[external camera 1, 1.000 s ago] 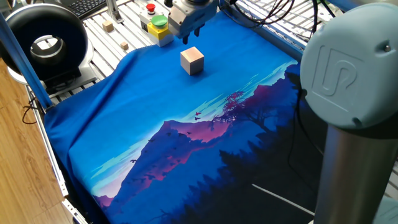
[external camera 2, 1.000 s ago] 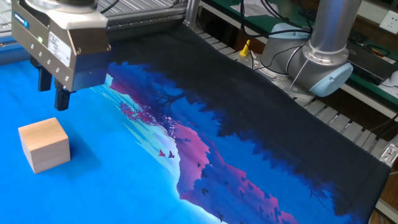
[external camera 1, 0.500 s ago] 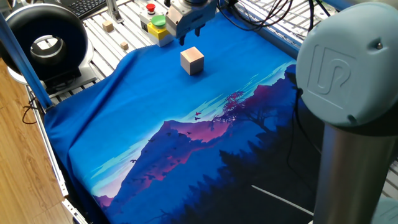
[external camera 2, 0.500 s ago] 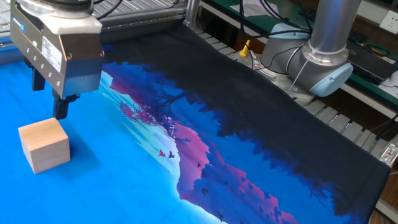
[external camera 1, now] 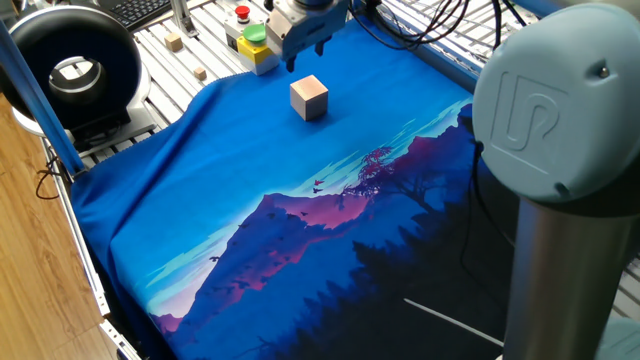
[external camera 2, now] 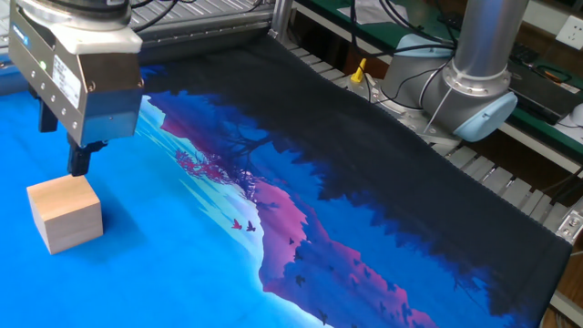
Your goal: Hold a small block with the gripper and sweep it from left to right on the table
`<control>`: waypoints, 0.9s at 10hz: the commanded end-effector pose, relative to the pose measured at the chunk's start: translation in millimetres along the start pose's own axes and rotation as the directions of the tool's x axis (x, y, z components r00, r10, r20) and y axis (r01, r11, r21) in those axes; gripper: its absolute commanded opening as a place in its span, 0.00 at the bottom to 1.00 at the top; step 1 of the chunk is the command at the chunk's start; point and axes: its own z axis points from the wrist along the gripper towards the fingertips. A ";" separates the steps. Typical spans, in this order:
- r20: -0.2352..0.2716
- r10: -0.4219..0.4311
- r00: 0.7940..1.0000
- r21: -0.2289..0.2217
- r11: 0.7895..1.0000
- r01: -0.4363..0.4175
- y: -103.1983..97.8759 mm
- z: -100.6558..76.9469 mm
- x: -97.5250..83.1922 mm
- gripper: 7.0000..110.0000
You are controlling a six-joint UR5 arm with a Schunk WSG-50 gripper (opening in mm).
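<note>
The small block (external camera 1: 309, 98) is a light tan wooden cube that rests on the blue part of the cloth on the table (external camera 1: 230, 190). It also shows in the other fixed view (external camera 2: 64, 212) at the left edge. The gripper (external camera 1: 306, 54) hangs just behind and above the block, its jaws open and empty. In the other fixed view the gripper (external camera 2: 62, 141) has one dark finger (external camera 2: 80, 162) right above the block's top far edge, apart from it.
A yellow box with red and green buttons (external camera 1: 250, 40) stands to the left of the gripper. Small wooden cubes (external camera 1: 174, 41) lie on the bare slats. A black round device (external camera 1: 70, 65) stands at the far left. The arm's grey joint (external camera 1: 555, 110) fills the right foreground.
The gripper has shifted a little toward the block and slightly lower, still open. The block has not moved.
</note>
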 end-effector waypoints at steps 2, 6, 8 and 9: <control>0.009 -0.006 1.000 0.004 1.000 0.006 -14.5 16.8 -0.7 0.57; 0.015 -0.022 1.000 -0.007 1.000 0.023 -14.4 26.7 -3.6 0.57; 0.015 -0.027 1.000 -0.022 0.999 0.028 -9.9 24.7 -3.4 0.57; 0.016 -0.030 0.999 -0.035 0.999 0.030 -6.6 23.4 -3.0 0.57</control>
